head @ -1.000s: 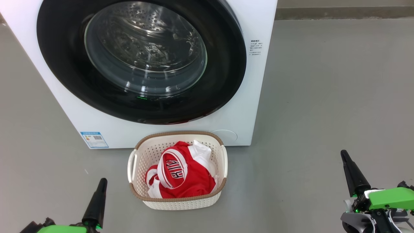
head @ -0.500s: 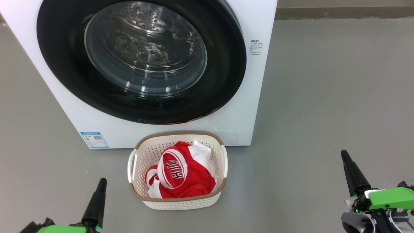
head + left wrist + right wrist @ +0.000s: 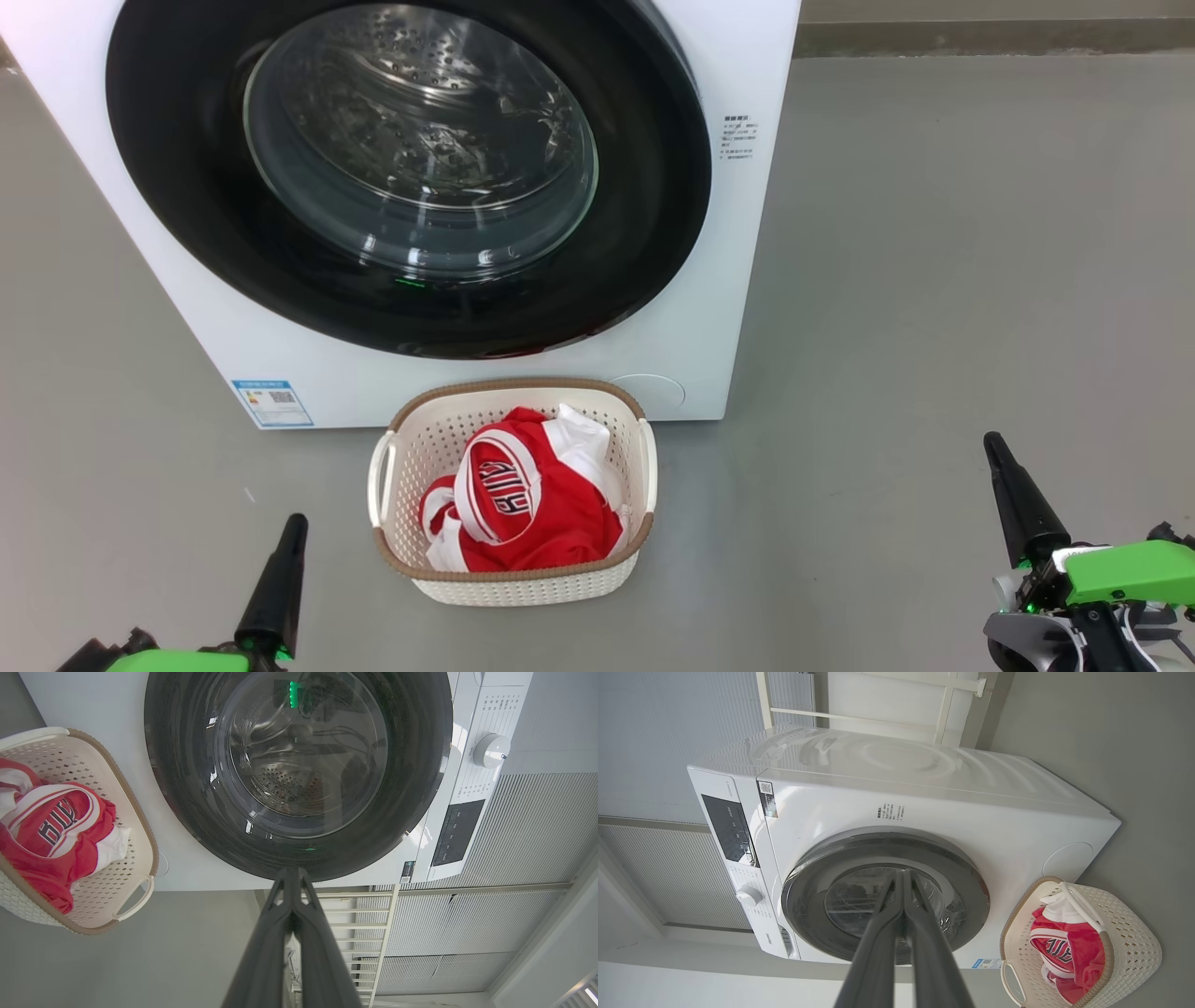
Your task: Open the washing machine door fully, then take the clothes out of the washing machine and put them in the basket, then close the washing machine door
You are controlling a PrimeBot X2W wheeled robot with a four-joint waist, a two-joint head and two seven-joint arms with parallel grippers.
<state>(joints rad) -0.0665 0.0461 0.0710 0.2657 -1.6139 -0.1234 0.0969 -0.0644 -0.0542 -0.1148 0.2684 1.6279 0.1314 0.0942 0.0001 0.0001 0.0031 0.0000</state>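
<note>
Head view has the washing machine door (image 3: pixel 411 177) lying flush against the white front of the washing machine (image 3: pixel 719 308). Its glossy black ring is unbroken all round, and the bare steel drum (image 3: pixel 420 121) shows through the glass with no fabric inside that I can make out. Just below it, on the floor (image 3: pixel 934 280) and close against the machine's foot, stands the basket (image 3: pixel 515 384). The red-and-white clothes (image 3: pixel 532 509) are heaped in it, one white fold riding up at the back right corner. Out to either side, well apart from door and basket alike, the left claw (image 3: pixel 295 525) and the right claw (image 3: pixel 993 446) point forward with fingers pressed together on nothing. Each wrist view shows the same: two dark fingers meeting at the tips. By my reading all three steps look done, so the hazards are small ones. Flush is not proof of latched: if the catch is not engaged, the door may drift open. A faint red streak (image 3: pixel 569 343) along the door's lower edge could be the clothes mirrored in the gloss or a trapped hem. I cannot tell which, and a trapped hem would hold the catch off. Should the left arm sweep inward, it could clip the light basket and tip the load onto the floor.
</note>
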